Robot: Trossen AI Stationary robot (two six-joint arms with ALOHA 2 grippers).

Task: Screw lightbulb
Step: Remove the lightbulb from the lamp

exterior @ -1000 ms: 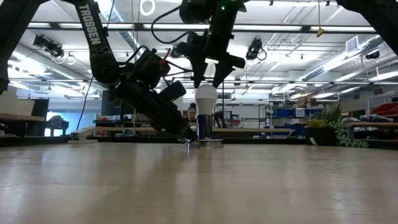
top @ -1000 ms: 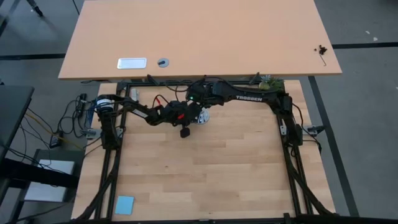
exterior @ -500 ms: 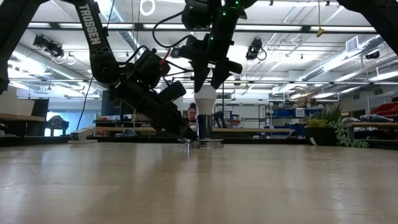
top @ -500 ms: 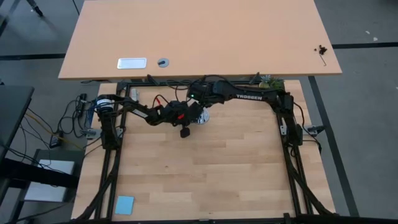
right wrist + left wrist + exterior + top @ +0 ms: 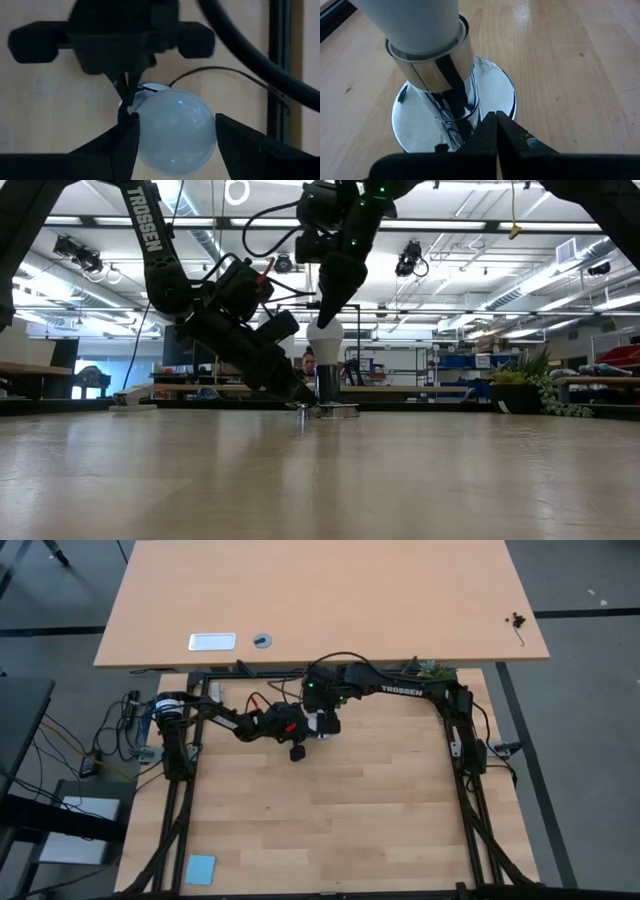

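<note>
Lightbulb (image 5: pixel 325 338) standing upright in the chrome socket (image 5: pixel 454 107) at mid-table; right gripper (image 5: pixel 175 137) apparently clasping its globe from above, left gripper (image 5: pixel 496 131) pinched closed at the socket base.

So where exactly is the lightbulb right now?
The lightbulb stands upright in the silver socket near the table's far edge, between the right gripper fingers, the left gripper at the base.

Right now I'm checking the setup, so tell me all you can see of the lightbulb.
The lightbulb is white and pear-shaped, upright, with its narrow end seated in a shiny silver socket on the wooden table. The right gripper reaches down with a finger on either side of its globe; contact is unclear. The left gripper is closed by the socket's base.
</note>
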